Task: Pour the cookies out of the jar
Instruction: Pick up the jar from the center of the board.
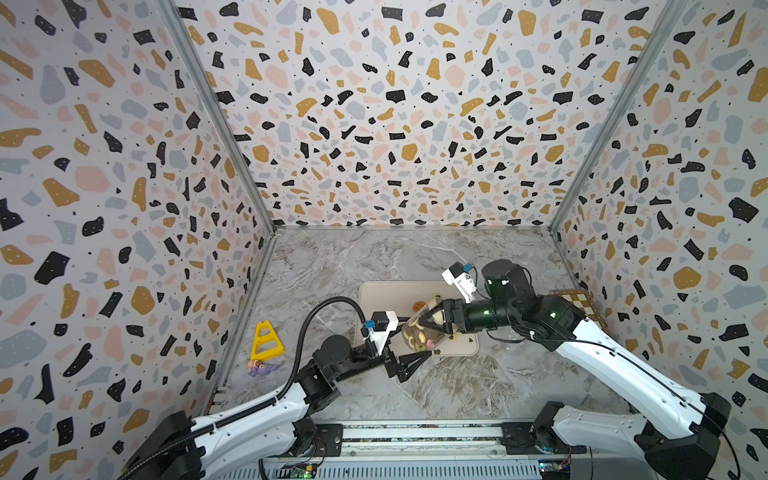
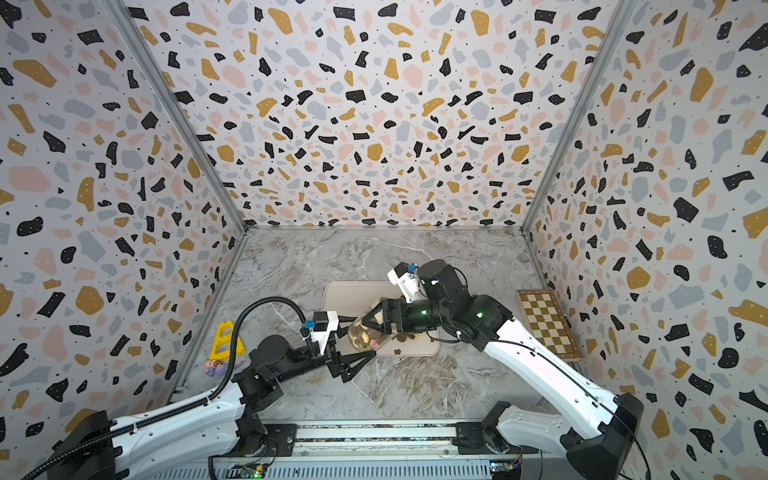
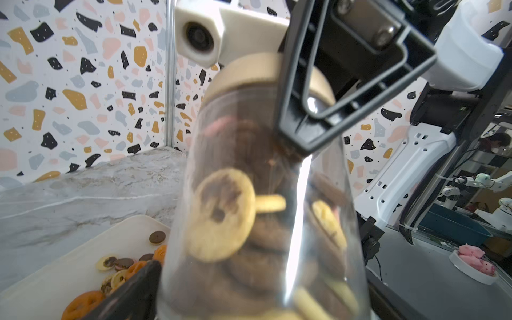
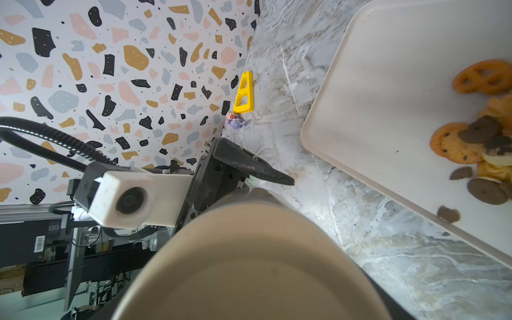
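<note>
1. Right end effector (image 1: 424,322) is clamped across the clear jar (image 1: 415,334). Left end effector (image 2: 365,336) has its jaws spread wide, straddling the jar's clear end.
2. The jar is held sideways over the beige tray (image 1: 382,299), at its 6 o'clock edge.
3. Risk: the smooth wall may slip in a single clamp, so cookies (image 3: 221,216) could miss the tray and land on the bench (image 1: 457,386).
4. Cookies are brown and pale, mostly inside the jar; some lie on the tray.

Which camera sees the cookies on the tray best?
The right wrist view: cookies lie big and sharp on the tray. The left wrist view shows some beside the jar; in both top views they are tiny.
</note>
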You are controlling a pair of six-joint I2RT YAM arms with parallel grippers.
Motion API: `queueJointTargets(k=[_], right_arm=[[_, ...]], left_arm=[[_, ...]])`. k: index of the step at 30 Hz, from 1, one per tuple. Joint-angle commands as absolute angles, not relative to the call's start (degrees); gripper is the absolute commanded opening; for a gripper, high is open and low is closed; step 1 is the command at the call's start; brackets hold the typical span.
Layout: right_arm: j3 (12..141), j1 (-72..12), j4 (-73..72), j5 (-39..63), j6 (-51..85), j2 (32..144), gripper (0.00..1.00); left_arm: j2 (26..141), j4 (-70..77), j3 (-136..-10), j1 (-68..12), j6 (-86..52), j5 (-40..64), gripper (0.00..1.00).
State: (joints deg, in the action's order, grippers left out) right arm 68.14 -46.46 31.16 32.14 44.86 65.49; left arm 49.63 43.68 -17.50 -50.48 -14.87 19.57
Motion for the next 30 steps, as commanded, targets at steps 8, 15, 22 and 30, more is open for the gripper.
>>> queueJointTargets(k=[8,15,22,30], right_arm=[[66.58,-49.47,13.93,38.47,52.72,63.72,0.66],[66.36,-50.70,9.21,39.11,55.38,64.42,0.66],[65.65,-50.80,6.90,39.03,57.08,64.19,0.66],[64.69,-50.89,4.32,39.57,58.90,64.35,0.66]], left_arm=[[48.19,55.20,-16.62,-51.26,-14.50,19.53,0.98],[49.59,59.19,-16.48,-51.33,-16.58,19.93,0.94],[49.05,59.66,-15.38,-51.33,-17.40,19.25,0.92],[49.24,59.71,-15.93,-51.33,-18.20,20.07,0.70]])
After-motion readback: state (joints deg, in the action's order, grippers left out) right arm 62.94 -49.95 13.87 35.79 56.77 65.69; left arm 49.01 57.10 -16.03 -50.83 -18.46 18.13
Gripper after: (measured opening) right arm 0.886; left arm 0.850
